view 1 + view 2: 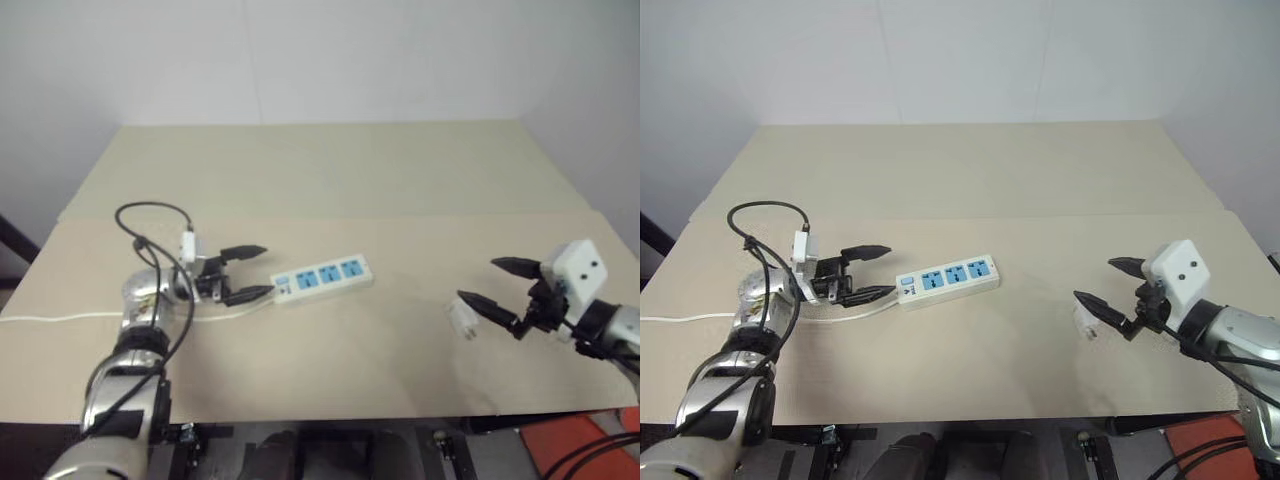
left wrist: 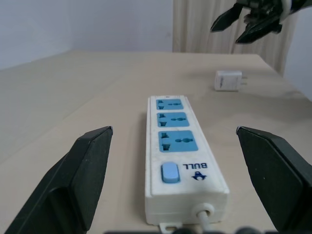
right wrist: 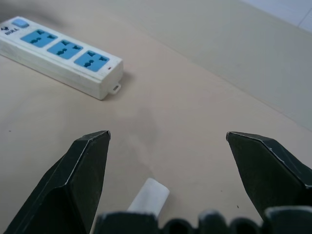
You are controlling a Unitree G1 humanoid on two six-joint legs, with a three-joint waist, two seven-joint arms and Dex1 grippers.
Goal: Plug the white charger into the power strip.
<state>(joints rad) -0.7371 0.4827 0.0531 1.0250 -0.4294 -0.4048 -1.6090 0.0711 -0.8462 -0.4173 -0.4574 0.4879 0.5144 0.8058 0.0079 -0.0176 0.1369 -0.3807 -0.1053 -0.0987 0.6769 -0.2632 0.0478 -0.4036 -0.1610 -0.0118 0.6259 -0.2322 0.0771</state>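
Left pincer (image 1: 246, 272) spread wide, empty, left-centre of the frame — fingertips just short of the switch end of the power strip (image 1: 323, 277), not touching. Strip lies flat mid-frame on the tan worktop (image 1: 330, 190), cord running left. Right pincer (image 1: 492, 283) also wide open, empty, at right. White charger (image 1: 461, 318) lies just beside its lower finger — unplugged, well apart from the strip.

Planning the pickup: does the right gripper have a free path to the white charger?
Probably yes. The right gripper is open, close by the white charger, which lies alone on the table, well apart from the power strip.
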